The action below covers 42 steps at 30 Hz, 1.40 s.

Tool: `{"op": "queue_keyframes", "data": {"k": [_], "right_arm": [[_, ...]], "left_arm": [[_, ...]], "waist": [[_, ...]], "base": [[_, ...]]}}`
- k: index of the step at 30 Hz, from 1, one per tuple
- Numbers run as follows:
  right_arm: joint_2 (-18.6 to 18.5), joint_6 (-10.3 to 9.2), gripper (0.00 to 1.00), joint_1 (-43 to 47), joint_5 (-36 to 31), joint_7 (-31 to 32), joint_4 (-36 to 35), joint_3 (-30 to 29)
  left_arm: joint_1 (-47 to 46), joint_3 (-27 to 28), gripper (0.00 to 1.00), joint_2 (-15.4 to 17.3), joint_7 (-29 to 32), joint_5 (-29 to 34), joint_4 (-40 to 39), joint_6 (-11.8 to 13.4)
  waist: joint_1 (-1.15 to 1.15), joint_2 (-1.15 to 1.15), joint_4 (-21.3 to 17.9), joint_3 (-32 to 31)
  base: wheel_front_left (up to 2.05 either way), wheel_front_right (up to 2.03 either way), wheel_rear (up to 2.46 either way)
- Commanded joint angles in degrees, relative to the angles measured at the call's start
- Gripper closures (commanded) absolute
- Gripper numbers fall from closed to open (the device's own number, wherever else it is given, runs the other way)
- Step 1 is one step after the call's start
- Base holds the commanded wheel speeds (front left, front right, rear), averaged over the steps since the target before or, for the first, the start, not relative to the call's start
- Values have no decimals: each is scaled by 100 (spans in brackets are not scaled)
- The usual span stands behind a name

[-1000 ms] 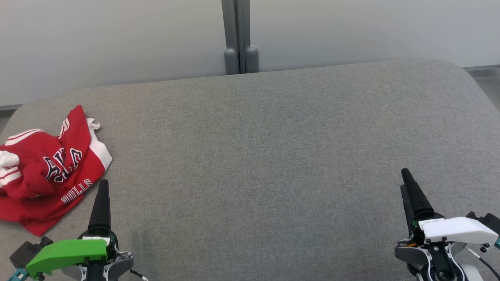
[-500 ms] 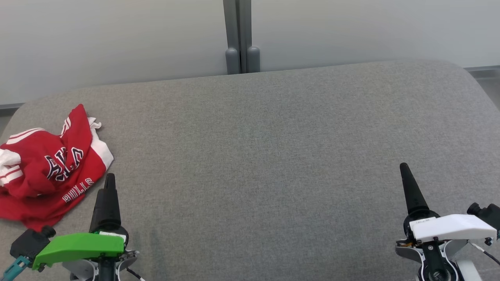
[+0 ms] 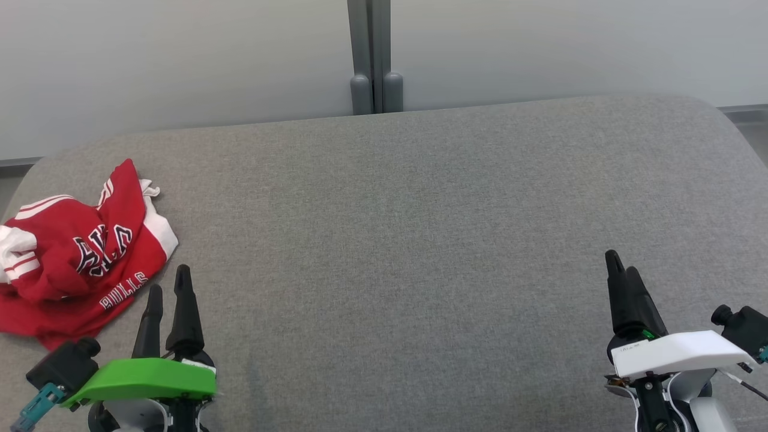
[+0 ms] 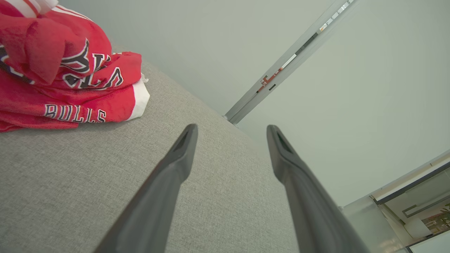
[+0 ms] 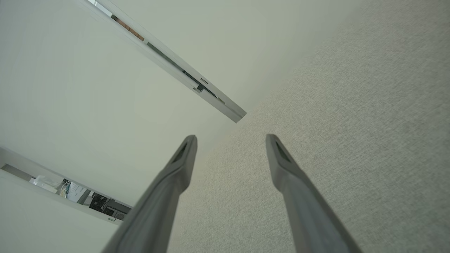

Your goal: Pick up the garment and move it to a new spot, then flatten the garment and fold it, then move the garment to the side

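Observation:
The garment [image 3: 78, 258] is a crumpled red jersey with white trim and dark lettering, lying at the left edge of the grey padded surface [image 3: 408, 228]. In the left wrist view the garment [image 4: 66, 73] fills the upper left corner. My left gripper [image 3: 169, 280] hovers just right of the garment's near edge, open and empty, fingers [image 4: 182, 147] spread wide. Far to the right, my right gripper [image 3: 621, 267] stands open over bare fabric, with nothing between its fingers [image 5: 277, 154].
A pale wall runs behind the surface, with a grey vertical post [image 3: 372, 57] at its middle. The padded surface curves down at its left and right far corners. Floor shows past the right corner [image 3: 744, 123].
The left gripper has turned so both its fingers show side by side, and it sits slightly further right. The right gripper has shifted a little left. The camera drifted slightly; the garment lies as before.

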Motion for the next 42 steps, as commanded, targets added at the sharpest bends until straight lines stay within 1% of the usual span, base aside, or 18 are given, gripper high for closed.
{"op": "queue_keyframes", "data": {"k": [1,6,15,27,35,42], "right_arm": [[-33,2,0,-5,-213,-69,-110,19],[-36,2,0,25,-661,-158,-132,50],[-40,2,0,68,-1387,-303,-193,90],[-45,3,0,138,-2269,-482,-283,104],[-48,2,0,175,-2765,-589,-329,93],[-50,2,0,202,-3175,-676,-360,56]], "left_arm": [[-14,-28,0,48,-52,296,-107,36],[10,-84,0,53,-138,842,-117,66],[40,-175,0,76,-282,1596,-130,122],[92,-257,0,109,-462,2333,-88,150],[127,-283,0,127,-565,2693,-40,115],[160,-280,0,152,-656,3017,-56,156]], "waist": [[0,0,4,-1],[0,0,15,-5],[0,0,34,-7],[0,0,69,-7],[0,0,95,5],[0,0,116,14]], "base": [[0,0,0],[0,0,0],[0,0,0],[0,0,0],[0,0,0],[0,0,0]]}}
